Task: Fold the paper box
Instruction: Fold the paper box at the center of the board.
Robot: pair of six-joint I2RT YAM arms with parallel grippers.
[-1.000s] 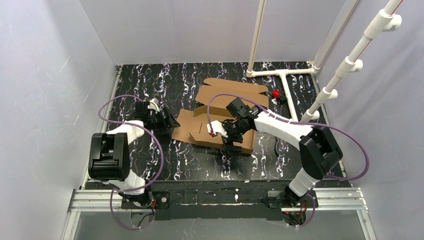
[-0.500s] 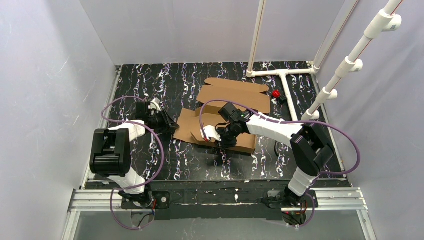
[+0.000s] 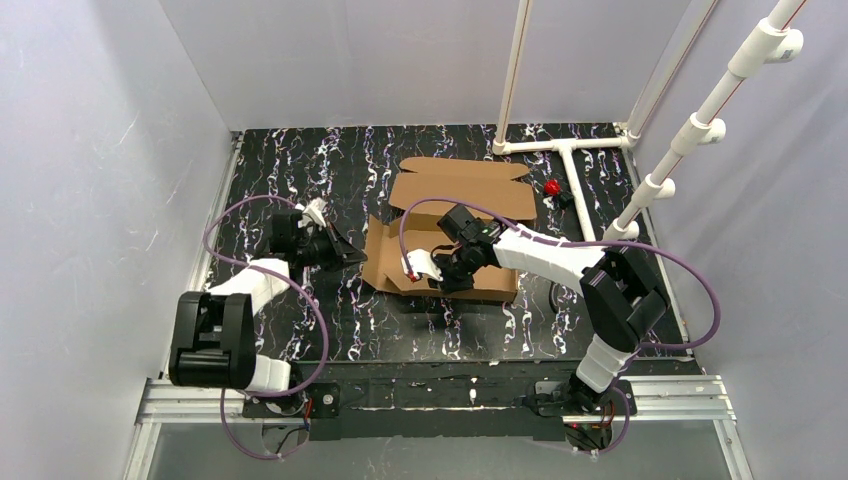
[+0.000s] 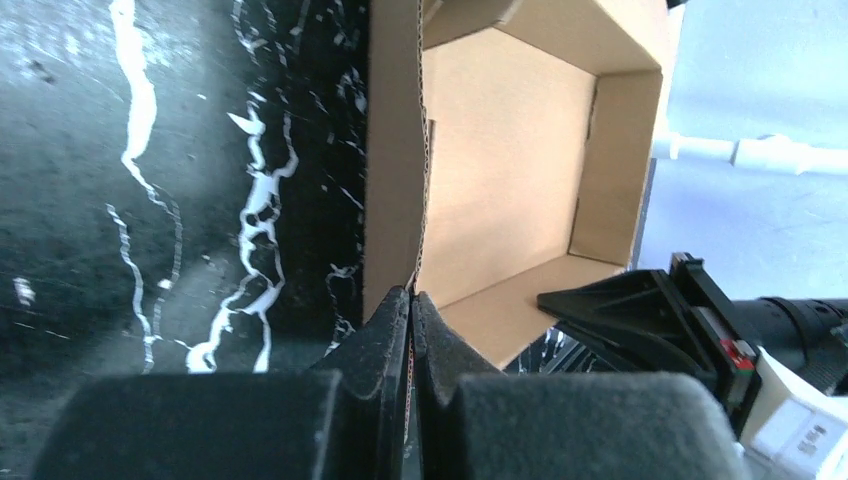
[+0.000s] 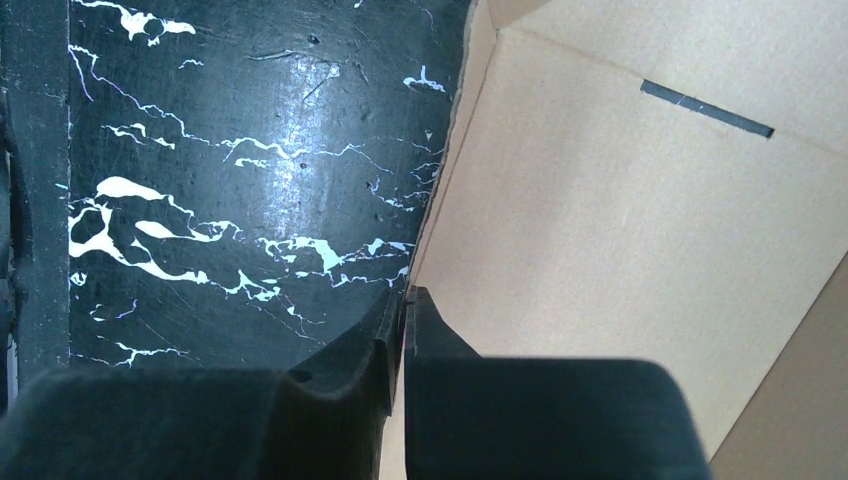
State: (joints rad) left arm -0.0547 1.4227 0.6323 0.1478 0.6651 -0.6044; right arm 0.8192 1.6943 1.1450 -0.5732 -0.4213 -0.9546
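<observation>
The paper box [image 3: 460, 190] is brown corrugated cardboard in the middle of the table, its side walls partly raised and its lid flap lying flat toward the back. My left gripper [image 3: 352, 253] is at the box's left side. In the left wrist view the gripper [image 4: 411, 296] is shut on the thin edge of the left wall, with the box's inside [image 4: 510, 170] beyond. My right gripper [image 3: 445, 280] is at the near wall. The right wrist view shows that gripper [image 5: 403, 296] shut on the cardboard edge [image 5: 640, 230], with a dark slot [image 5: 705, 108] in the panel.
A small red object [image 3: 552, 187] lies right of the box, next to a white pipe frame [image 3: 565, 150] at the back right. Grey walls enclose the black marbled table [image 3: 300, 170]. Purple cables loop from both arms.
Both grippers have closed onto the box's walls. The left flap has been raised from flat to upright, and the box's left edge has shifted slightly right.
</observation>
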